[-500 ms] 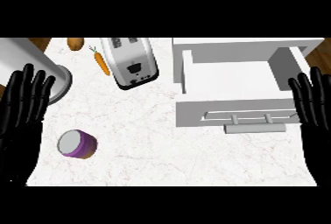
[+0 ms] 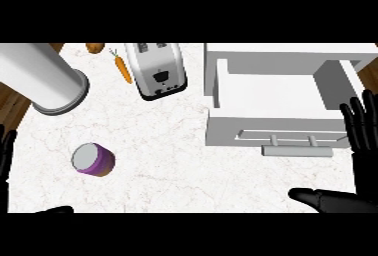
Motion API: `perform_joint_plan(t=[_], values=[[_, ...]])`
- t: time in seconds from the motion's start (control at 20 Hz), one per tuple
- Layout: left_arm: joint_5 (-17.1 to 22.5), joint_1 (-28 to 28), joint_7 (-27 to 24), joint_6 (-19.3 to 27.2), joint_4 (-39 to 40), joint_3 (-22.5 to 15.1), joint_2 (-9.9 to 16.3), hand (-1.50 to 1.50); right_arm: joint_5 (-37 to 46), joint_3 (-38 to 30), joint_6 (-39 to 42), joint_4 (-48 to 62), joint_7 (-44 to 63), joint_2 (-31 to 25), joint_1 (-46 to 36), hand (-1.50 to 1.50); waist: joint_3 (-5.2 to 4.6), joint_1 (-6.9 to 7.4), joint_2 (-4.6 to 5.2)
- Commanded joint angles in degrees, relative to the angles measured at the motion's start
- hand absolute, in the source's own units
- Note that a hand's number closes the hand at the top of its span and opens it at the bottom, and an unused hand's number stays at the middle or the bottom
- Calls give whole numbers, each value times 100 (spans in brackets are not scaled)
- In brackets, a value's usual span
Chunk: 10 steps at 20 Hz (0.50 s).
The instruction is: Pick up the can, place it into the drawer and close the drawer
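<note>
Right hand [image 2: 363,131], black, at the right edge of the head view: fingers straight and spread, pointing up the frame, thumb jutting left along the bottom edge. Holds nothing. Its fingertips lie beside the right end of the open white drawer [image 2: 269,135], near the drawer's grey bar handle [image 2: 299,150].

Left hand [image 2: 6,150]: only a dark sliver at the left edge, plus a small black tip at the bottom left. Cannot tell how its fingers are set.

Short purple can with a grey top [image 2: 93,159] stands on the white marbled counter [image 2: 177,165], lower left, well apart from the drawer and from the right hand, nearer the left hand. Untouched.

Further up: large grey cylinder [image 2: 44,77] at upper left; silver two-slot toaster [image 2: 155,67] at top centre; orange carrot [image 2: 122,70] just left of the toaster; a brown item [image 2: 94,48] at the top edge, too small to identify.
</note>
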Motion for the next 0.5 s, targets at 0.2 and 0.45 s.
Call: perform_joint_plan(t=[0.2,0.45], values=[[101,800,1075,266,-724,350,-174,-150,-143,-343,-77,281,356,-25,25,-150,-3,-65,-4],[110,787,1004,240,-807,166,-372,-150,-157,-415,-80,412,682,-75,-250,-150,-5,-79,-3]])
